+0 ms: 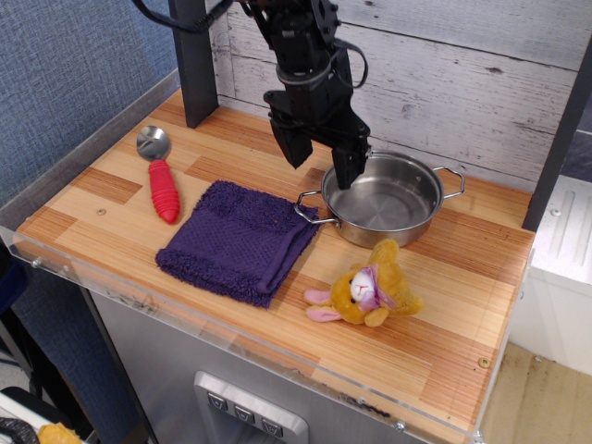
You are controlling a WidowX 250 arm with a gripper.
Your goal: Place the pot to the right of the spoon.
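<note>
The shiny steel pot (387,200) with two wire loop handles sits on the wooden table at the back right. The spoon (160,176), with a silver bowl and ribbed red handle, lies at the left. My black gripper (322,162) is open and hangs at the pot's left rim. One fingertip (346,172) reaches down inside the rim and the other finger (296,151) stays outside to the left. It holds nothing.
A purple towel (240,240) lies between the spoon and the pot. A yellow plush toy (368,287) lies in front of the pot. A dark post (192,57) stands at the back left, and a wooden plank wall runs behind.
</note>
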